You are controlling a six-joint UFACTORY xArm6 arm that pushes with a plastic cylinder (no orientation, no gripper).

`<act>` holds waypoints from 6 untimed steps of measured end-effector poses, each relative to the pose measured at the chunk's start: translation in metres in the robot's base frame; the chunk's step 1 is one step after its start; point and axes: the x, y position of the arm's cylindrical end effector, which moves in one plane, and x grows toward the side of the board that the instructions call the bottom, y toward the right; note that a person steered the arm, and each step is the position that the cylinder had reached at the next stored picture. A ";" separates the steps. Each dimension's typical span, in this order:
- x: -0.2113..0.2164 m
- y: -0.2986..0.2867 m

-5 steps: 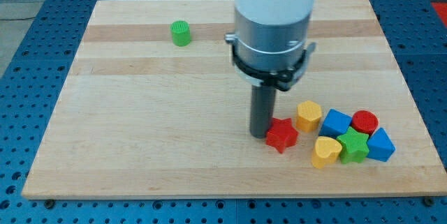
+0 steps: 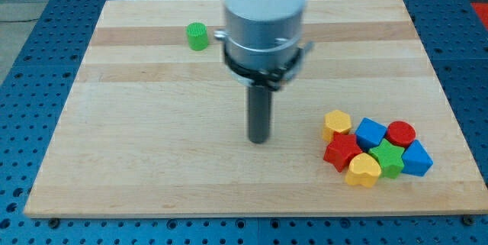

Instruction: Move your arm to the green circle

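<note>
While open table [image 2: 152, 161] is crossed, the green circle [image 2: 197, 36] is sought.
The tool, a plain rod with nothing to open or clamp, is seen with its tip [image 2: 259, 140] touching no block; the circle is placed up and to the view's left, near the table's top edge.

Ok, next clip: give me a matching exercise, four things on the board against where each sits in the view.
Things:
1. green circle
2. my tip
3. red star
4. blue block

Places:
A. right end of the cluster
B. left edge of the cluster
C. upper left, alone
D. mid-board, touching no block

Pairs: 1-C, 2-D, 3-B, 4-A
</note>
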 end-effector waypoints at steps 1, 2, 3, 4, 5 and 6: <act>-0.048 -0.064; -0.088 -0.139; -0.136 -0.197; -0.178 -0.211; -0.200 -0.182; -0.209 -0.131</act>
